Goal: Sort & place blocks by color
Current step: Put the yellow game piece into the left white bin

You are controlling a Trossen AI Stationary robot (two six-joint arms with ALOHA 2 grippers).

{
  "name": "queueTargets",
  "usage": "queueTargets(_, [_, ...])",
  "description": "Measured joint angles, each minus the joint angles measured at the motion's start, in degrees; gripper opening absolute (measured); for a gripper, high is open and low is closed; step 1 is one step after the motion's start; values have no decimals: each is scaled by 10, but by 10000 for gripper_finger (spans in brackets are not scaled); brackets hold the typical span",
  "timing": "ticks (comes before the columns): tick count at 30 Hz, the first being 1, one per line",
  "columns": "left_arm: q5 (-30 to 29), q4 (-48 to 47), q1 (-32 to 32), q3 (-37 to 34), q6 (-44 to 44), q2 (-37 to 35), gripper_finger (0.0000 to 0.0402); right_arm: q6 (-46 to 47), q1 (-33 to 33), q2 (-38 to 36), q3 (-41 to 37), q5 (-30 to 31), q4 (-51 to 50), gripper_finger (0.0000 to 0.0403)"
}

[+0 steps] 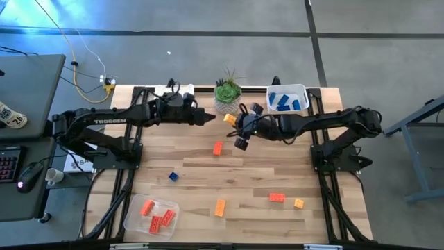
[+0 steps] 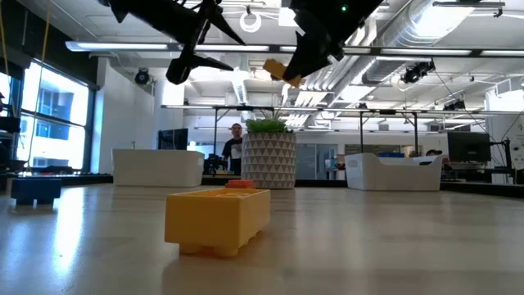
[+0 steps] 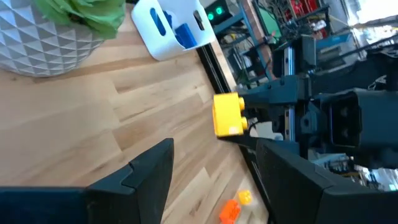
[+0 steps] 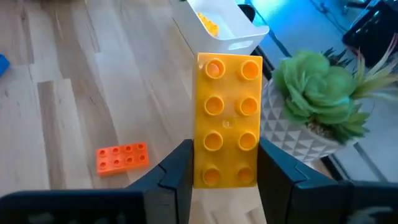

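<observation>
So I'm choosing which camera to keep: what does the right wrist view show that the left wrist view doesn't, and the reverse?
Only the right wrist view: the white plastic tray holding yellow bricks and a flat red-orange studded brick lying on the wooden table.

Only the left wrist view: the white plastic tray holding blue bricks and the left fingers, apart and empty.

Both: the yellow studded plastic brick clamped in the right fingers, and the green plant in its patterned white pot.

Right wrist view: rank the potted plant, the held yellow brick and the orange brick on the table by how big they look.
1. Potted plant and yellow brick: alike; the brick, clamped between the right gripper's fingers, is nearest the camera, so unsure.
2. Orange brick: smallest.
</observation>
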Motion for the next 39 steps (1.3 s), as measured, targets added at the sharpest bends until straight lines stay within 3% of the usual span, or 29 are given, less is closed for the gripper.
queueTargets(7, [-62, 4, -39, 0, -33, 11, 216, -28, -13, 0, 0, -16, 0, 113])
queueTargets(17, [-65, 83, -58, 0, -63, 67, 216, -48, -12, 28, 0, -15, 23, 113])
queueTargets(27, [-81, 100, -57, 0, -80, 127, 216, -49, -12, 35, 0, -22, 29, 113])
queueTargets(39, [-65, 171, -37, 0, -79, 157, 213, -52, -12, 35, 0, -27, 34, 113])
